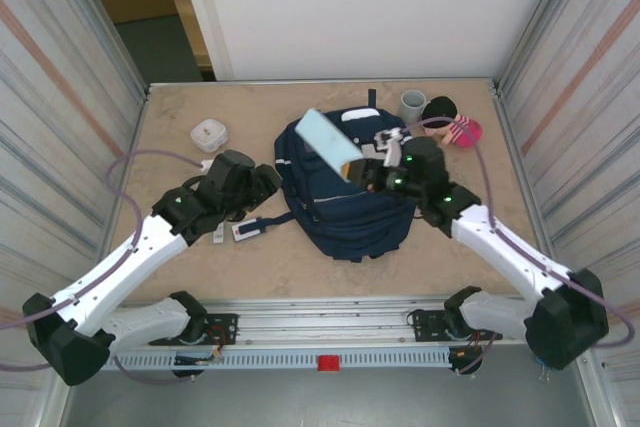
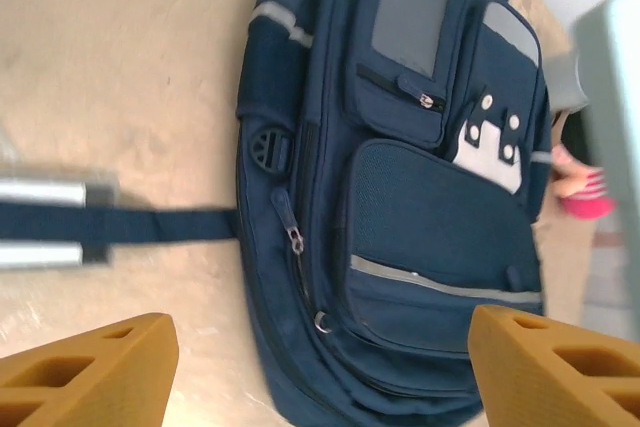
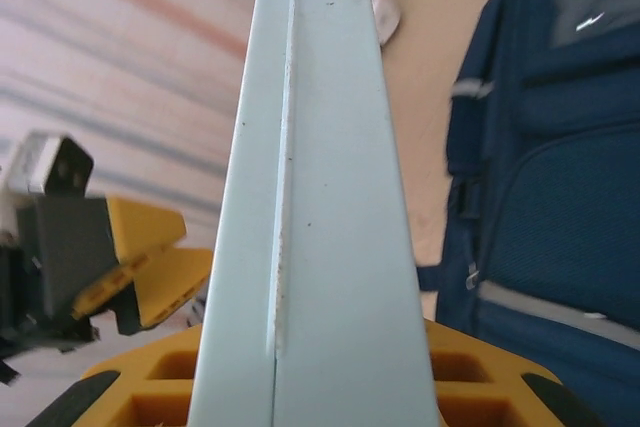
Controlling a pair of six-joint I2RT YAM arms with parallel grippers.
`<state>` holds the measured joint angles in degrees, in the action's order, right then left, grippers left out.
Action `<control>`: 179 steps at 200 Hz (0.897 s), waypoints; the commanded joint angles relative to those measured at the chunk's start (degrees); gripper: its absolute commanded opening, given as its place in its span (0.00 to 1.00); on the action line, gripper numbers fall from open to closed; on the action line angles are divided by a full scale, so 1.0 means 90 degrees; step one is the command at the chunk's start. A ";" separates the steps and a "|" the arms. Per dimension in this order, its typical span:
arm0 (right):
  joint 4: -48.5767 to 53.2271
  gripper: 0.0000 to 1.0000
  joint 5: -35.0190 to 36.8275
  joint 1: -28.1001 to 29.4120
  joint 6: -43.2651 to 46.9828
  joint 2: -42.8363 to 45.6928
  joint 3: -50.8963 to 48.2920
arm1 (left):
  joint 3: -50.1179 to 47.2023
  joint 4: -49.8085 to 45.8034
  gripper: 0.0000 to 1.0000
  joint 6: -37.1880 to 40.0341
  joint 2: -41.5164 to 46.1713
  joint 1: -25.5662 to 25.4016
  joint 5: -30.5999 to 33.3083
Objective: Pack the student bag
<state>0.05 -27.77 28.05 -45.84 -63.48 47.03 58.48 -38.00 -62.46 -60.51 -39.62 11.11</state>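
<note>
Case pinched by one end in R gripper, tilted over bag top, approx 12 o'clock; bag lies flat mid-table. L gripper wide, empty, at bag's 9. Risk: zips look shut, so w/o an opening the case may jam or pivot out of the pinch.

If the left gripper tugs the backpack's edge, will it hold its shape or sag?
Likely sags: the student bag is soft fabric lying flat, so the edge may lift alone. Its loose strap would probably trail behind.
</note>
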 commanded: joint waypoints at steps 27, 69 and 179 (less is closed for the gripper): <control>0.1536 0.23 -0.1284 -0.2069 0.0122 0.0951 0.0048 | -0.0313 0.2044 0.72 0.4458 -0.0289 -0.0071 -0.0138; 0.2178 0.23 -0.2016 -0.3238 0.0328 0.1053 0.0076 | -0.0109 0.2869 0.72 0.7261 -0.1345 -0.0147 -0.1871; 0.2678 0.24 -0.1973 -0.3672 0.0495 0.1208 -0.0079 | 0.0950 0.3408 0.80 1.0123 -0.3991 -0.0821 -0.2736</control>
<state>24.12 -43.79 -4.10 -42.81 -54.22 46.76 64.23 -9.76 22.68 -93.47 -46.68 -13.93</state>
